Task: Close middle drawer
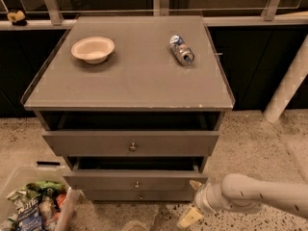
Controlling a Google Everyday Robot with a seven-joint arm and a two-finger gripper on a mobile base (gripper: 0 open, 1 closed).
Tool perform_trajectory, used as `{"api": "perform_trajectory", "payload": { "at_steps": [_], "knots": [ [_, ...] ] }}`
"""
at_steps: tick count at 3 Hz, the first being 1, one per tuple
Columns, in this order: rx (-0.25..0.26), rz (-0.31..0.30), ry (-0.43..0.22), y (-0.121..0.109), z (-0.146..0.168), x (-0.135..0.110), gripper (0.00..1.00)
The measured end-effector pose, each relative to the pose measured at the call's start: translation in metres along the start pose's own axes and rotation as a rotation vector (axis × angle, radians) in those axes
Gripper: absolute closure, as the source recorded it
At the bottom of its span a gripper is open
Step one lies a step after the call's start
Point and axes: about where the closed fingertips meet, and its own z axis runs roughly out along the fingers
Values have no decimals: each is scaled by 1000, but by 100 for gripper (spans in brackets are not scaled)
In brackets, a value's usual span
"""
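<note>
The middle drawer point(137, 179) is a low grey front with a small round knob at its centre. It stands out only a little from the cabinet, with a dark gap above it. My gripper point(192, 201) is at the bottom right, just off the drawer's right front corner. Its fingers are spread open and hold nothing. The upper fingertip point(195, 184) is at the right end of the drawer front. The pale arm point(260, 196) comes in from the right edge.
The taller top drawer front point(130, 143) stands slightly out above it, and a bottom drawer front point(139, 195) sits below. A bowl point(93, 48) and a can point(181, 49) lie on the cabinet top. A clear bin of snack bags point(33, 206) stands bottom left. A white post point(288, 83) stands at right.
</note>
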Motion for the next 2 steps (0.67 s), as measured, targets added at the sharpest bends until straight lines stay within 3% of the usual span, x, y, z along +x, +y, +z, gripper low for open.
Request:
{"api": "perform_trajectory", "payload": {
  "at_steps": [1,2],
  "knots": [
    [74,-9,-21,-33,-9,-23,0],
    [118,-42,-56,-49,-18,-36,0]
  ]
}}
